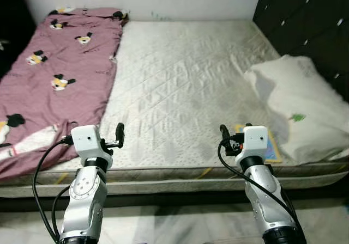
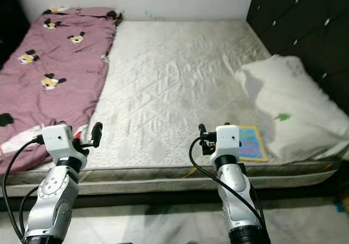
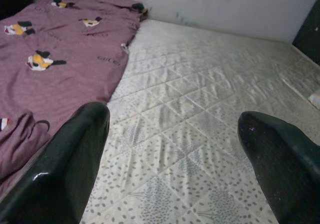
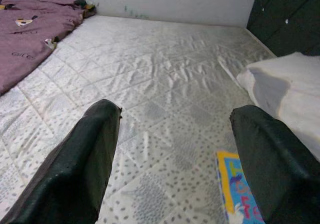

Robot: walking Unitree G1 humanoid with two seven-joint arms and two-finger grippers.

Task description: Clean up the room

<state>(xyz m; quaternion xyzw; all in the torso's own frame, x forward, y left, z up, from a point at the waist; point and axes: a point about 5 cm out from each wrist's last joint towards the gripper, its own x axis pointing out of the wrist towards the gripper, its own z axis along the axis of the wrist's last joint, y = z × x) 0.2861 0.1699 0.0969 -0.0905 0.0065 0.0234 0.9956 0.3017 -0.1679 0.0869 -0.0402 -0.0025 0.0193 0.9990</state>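
Standing at the long side of the bed [image 1: 180,59], both arms raised over the mattress rim, nothing yet picked up. Judged step: approach and survey, before any first grasp of the tidy-up.

Left third of the frame: purple blanket [image 1: 60,75] with cartoon print, spread loosely over the left side of the bed, its near end rumpled at lower left. Left claw [image 1: 116,137] sits at lower left, just beside the blanket's near corner, above the mattress edge. Left wrist view shows its two black fingers [image 3: 65,169] spread wide, bare quilting between them; released, holding nothing, touching nothing that I can see.

Centre: bare quilted mattress, creased, no loose items.

Right of centre, low in the frame: right claw [image 1: 227,136], fingers [image 4: 85,154] likewise wide apart in the right wrist view, released and empty. Just beside it, toward the right, a flat colourful book [image 1: 269,146] lies on the mattress, its far side tucked against the white pillow [image 1: 302,105], which slumps at middle right near the dark headboard panel [image 1: 311,20].

Likely next move: right arm reaches a little right and forward for the book, or the left goes for the blanket corner. The book lies flat, so a grip probably needs a finger worked under one edge.
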